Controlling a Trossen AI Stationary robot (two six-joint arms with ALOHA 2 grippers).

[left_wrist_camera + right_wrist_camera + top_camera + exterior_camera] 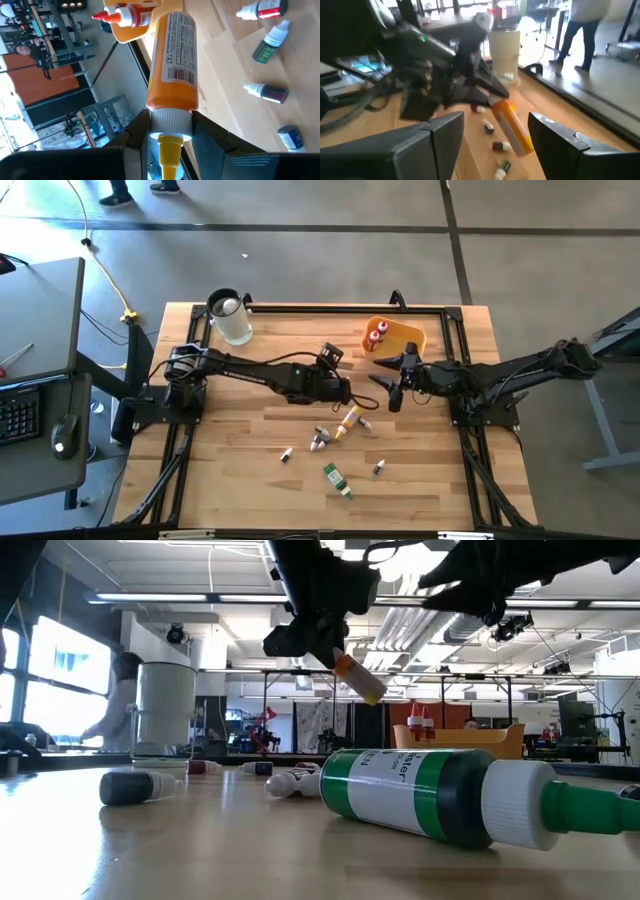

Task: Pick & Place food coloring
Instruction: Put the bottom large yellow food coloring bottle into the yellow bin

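Orange bottle [172, 60]: held off the desk [250, 480] by its white cap end in the left fingers [135, 135], tilted, just short of the tray [412, 337].
Tray: holds 2 red-capped bottles [377, 334].
Right gripper [393, 392]: beside the tray, fingers wide, empty.
Green bottle [430, 795]: lying flat, farther from the tray, among small vials [320, 442].

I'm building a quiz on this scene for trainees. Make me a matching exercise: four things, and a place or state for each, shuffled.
Things:
1. orange bottle
2. green bottle
3. red-capped bottles
4. right gripper

Places or states:
A. lying on the table
B. open, holding nothing
C. standing in the orange tray
D. held in the left gripper

Pairs: 1-D, 2-A, 3-C, 4-B
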